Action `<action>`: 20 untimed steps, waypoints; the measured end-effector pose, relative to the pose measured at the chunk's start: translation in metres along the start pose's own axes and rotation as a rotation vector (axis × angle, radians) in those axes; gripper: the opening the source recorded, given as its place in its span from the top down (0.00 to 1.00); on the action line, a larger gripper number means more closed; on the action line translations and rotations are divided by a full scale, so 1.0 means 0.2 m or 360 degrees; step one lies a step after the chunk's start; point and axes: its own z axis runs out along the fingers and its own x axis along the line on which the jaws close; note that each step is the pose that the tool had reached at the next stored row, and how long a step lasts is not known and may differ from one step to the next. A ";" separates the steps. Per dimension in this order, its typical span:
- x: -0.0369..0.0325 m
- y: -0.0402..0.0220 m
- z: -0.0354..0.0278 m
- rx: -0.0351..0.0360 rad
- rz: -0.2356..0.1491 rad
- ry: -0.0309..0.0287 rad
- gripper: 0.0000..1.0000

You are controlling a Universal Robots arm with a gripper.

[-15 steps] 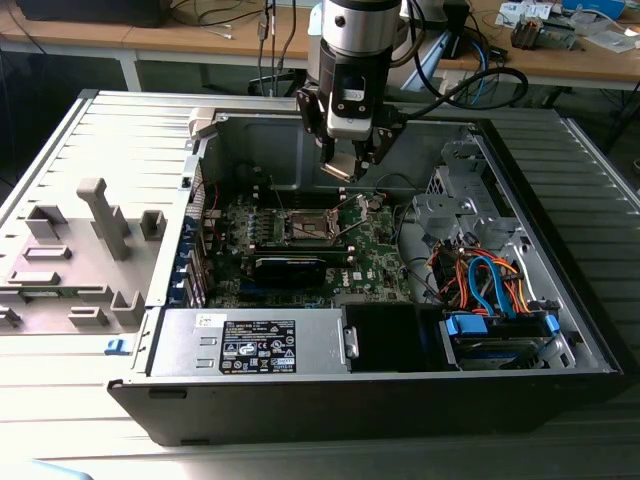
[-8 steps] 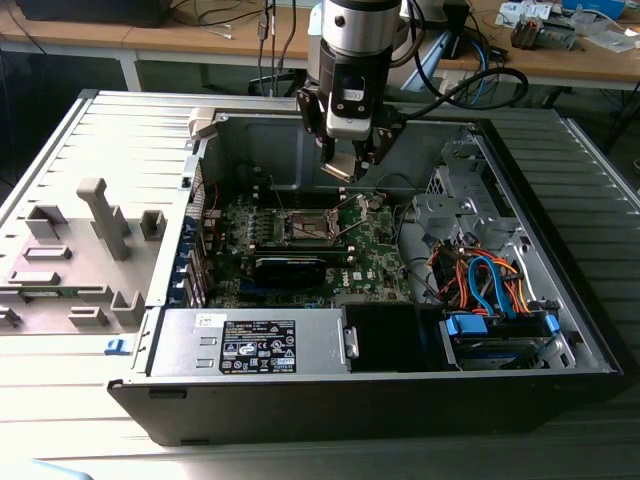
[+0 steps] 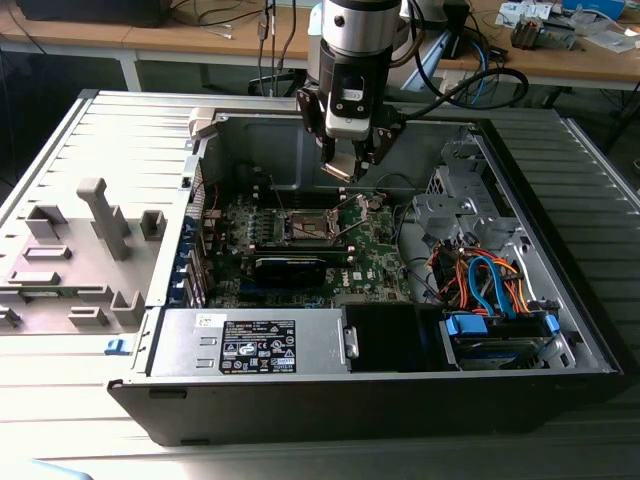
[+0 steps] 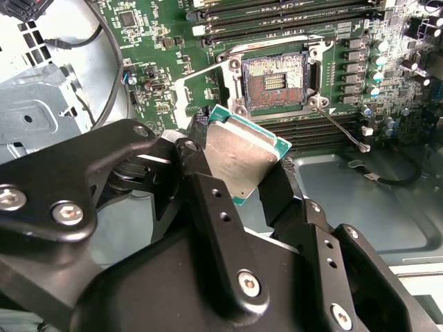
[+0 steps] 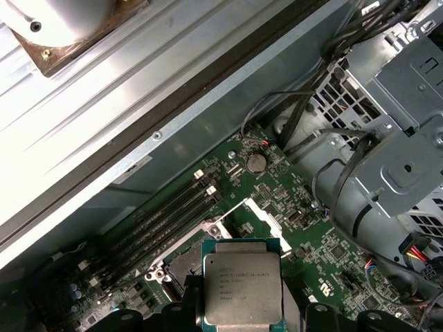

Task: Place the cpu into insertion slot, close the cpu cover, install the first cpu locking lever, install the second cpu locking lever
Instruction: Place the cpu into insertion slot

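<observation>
My gripper hangs over the open computer case, shut on the cpu, a silvery square chip with a green edge, tilted between the black fingers. The first wrist view shows the cpu face-on, held above the board. The insertion slot lies open on the green motherboard, its dark pin field bare; it is a short way beyond the chip and, in the exterior view, below and left of the gripper. The cpu cover stands swung open beside the slot. A thin locking lever sticks out, unlatched.
Memory slots run along both sides of the slot. A long black card lies in front of it, then the power supply. Drive cage and coloured cables are at the exterior view's right. A grey fixture sits outside the case.
</observation>
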 end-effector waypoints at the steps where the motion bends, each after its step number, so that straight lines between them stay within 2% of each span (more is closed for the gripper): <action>1: 0.000 0.000 0.000 0.0000 0.0001 -0.00002 0.45; 20: 0.000 0.000 0.000 -0.0001 0.0032 -0.00028 0.45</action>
